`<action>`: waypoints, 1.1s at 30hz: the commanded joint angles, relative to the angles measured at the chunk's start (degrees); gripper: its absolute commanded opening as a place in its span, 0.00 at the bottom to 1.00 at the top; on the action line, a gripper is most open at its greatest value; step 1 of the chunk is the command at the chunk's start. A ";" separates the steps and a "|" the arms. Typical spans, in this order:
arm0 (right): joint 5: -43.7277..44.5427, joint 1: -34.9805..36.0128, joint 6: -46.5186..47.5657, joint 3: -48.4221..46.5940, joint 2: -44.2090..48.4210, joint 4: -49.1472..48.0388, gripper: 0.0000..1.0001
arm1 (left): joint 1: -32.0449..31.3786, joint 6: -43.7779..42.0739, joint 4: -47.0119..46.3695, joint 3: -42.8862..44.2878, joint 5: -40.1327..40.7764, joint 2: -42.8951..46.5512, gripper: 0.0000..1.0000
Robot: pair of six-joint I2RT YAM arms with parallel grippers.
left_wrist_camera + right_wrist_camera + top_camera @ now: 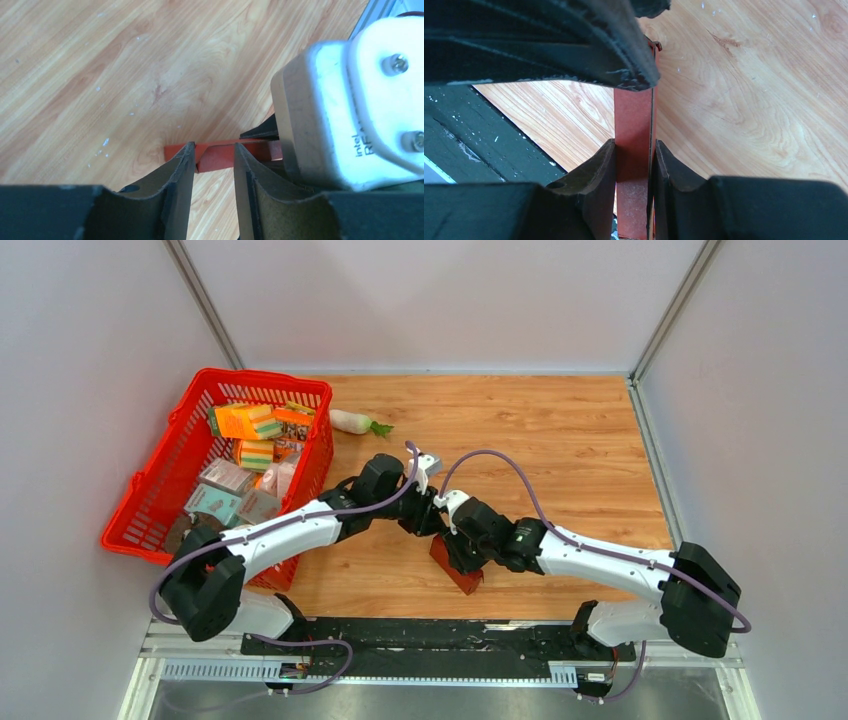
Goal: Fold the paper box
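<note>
Both jaws astride the paper box (pixel 634 125)

Wood-grain table top (pixel 570 440) is seen centre frame, boxed in by plain white walls (pixel 440 300). Grey metal posts (pixel 205 305) are set at the upper left and upper right corners. Lighting is even.

The paper box (pixel 634 125) is dark red, the table (pixel 560 450) pale wood-grain, the basket (pixel 155 478) bright red mesh, the radish (pixel 352 421) white with green leaves.
</note>
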State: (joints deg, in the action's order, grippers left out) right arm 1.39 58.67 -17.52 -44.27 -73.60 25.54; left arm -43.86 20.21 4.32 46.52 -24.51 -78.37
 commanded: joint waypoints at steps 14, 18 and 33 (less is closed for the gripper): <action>-0.42 -0.14 0.38 1.03 3.03 -3.30 0.22 | -0.53 1.15 -7.13 -2.40 -0.54 0.41 0.19; -0.25 -0.14 0.29 1.03 3.03 -3.39 0.22 | -1.67 0.54 -5.90 -2.14 1.22 -0.12 0.15; -0.33 -0.14 0.12 1.56 3.20 -4.62 0.22 | -4.57 -3.77 -4.67 -4.77 9.48 2.43 0.06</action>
State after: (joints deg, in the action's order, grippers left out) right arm 1.32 58.67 -17.61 -42.72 -72.10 24.77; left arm -47.57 19.51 -0.86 43.53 -18.37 -78.02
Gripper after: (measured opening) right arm 0.307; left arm 0.080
